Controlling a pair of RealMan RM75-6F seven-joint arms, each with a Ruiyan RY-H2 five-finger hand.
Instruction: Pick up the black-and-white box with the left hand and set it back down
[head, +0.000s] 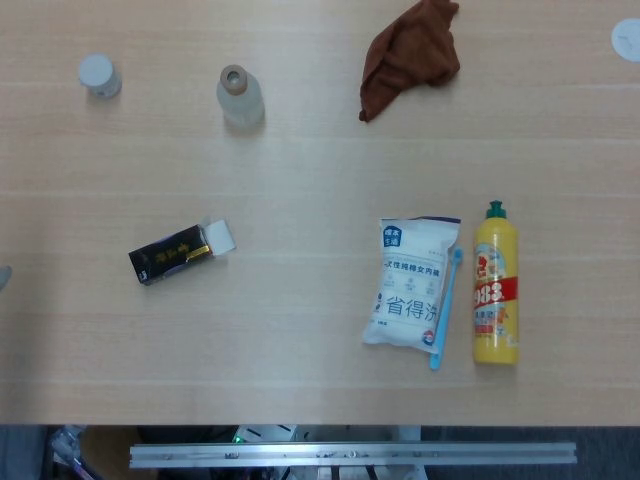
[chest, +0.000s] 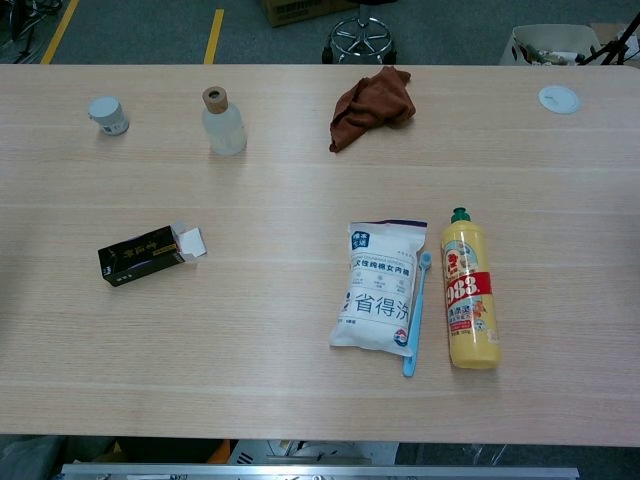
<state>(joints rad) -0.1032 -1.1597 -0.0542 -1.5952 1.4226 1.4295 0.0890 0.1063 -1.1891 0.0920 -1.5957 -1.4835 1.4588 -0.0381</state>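
Observation:
The black-and-white box (head: 172, 254) lies flat on the left part of the wooden table (head: 300, 190), its white flap open at the right end. The chest view shows the same box (chest: 142, 255) with nothing touching it. A small grey sliver at the left edge of the head view is a tip of my left hand (head: 3, 276), well left of the box and apart from it. Too little of it shows to tell how its fingers lie. My right hand appears in neither view.
At the back stand a small white-capped jar (head: 98, 75) and a clear corked bottle (head: 240, 97), with a brown cloth (head: 410, 52) and a white disc (head: 627, 38) further right. A white packet (head: 412, 280), a blue toothbrush (head: 445, 310) and a yellow bottle (head: 495, 290) lie at the right.

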